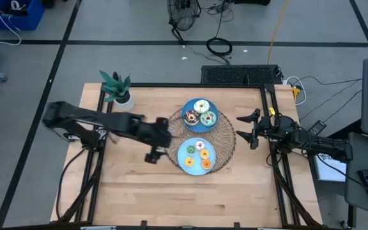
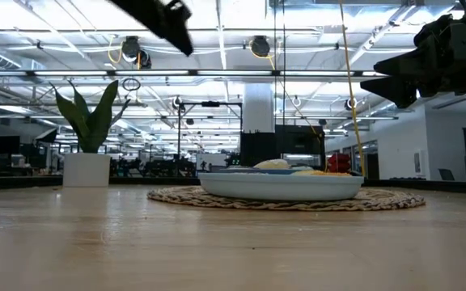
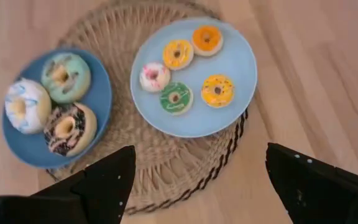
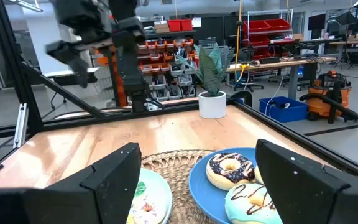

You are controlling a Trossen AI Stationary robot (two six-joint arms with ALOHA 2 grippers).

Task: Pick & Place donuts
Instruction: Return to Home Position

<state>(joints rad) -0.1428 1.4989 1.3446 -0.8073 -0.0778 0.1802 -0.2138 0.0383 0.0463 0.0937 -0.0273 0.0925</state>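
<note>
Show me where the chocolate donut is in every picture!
High view: chocolate donut on the dark blue plate's left part.
Low view: cannot make it out.
Left wrist view: beside the white donut.
Right wrist view: behind the white donut.
Shared landmark: the woven mat under that plate.

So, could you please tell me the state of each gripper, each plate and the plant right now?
Left gripper: open, empty, raised beside the woven mat.
Right gripper: open, empty, raised beside the mat.
Dark blue plate: holds three donuts.
Light blue plate: holds five donuts.
Potted plant: upright.
</note>
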